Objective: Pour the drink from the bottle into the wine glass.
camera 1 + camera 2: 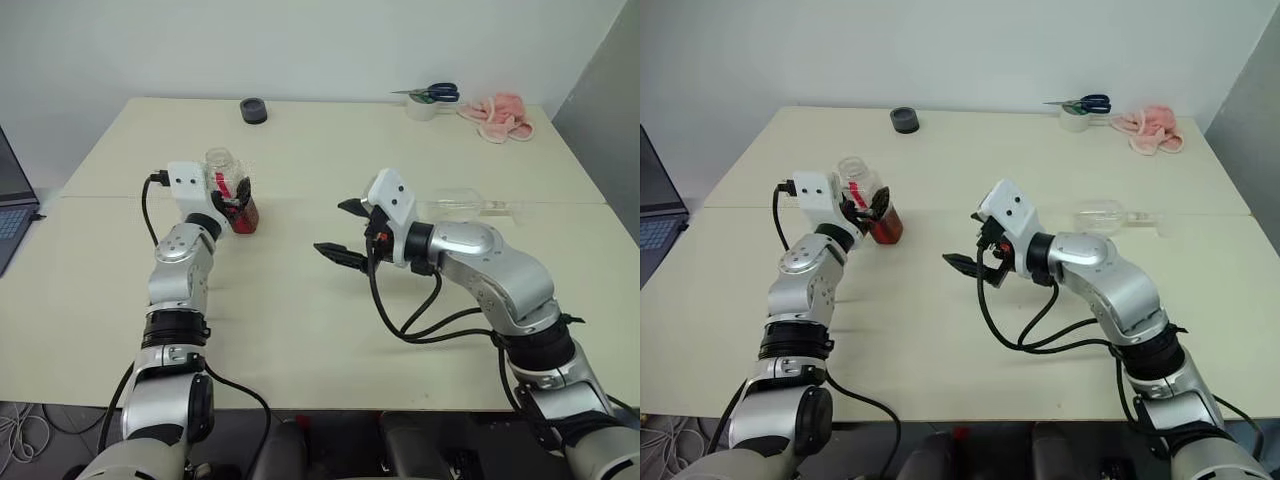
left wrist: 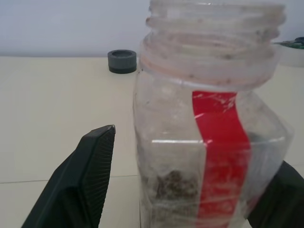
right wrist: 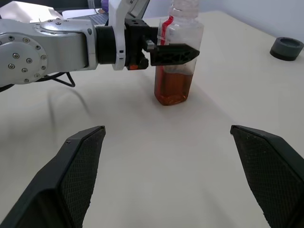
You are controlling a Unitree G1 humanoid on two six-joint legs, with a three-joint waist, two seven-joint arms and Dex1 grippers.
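The bottle [image 1: 222, 165] stands upright on the table's left half, clear and squarish with a red label strip and an uncapped wide neck. The amber-brown drink [image 3: 173, 88] fills its lower part. My left gripper [image 1: 235, 200] is open around the bottle, one finger [image 2: 90, 166] standing clearly off its side and the other at its opposite side. The wine glass [image 1: 470, 205] lies on its side on the table's right half, behind my right arm. My right gripper [image 1: 342, 230] hovers open and empty at mid-table, pointing toward the bottle.
A black round lid [image 1: 254, 110] sits near the far edge. At the far right corner are a tape roll with scissors [image 1: 425, 100] on it and a pink cloth [image 1: 500, 115]. A laptop [image 1: 12, 210] sits at the left edge.
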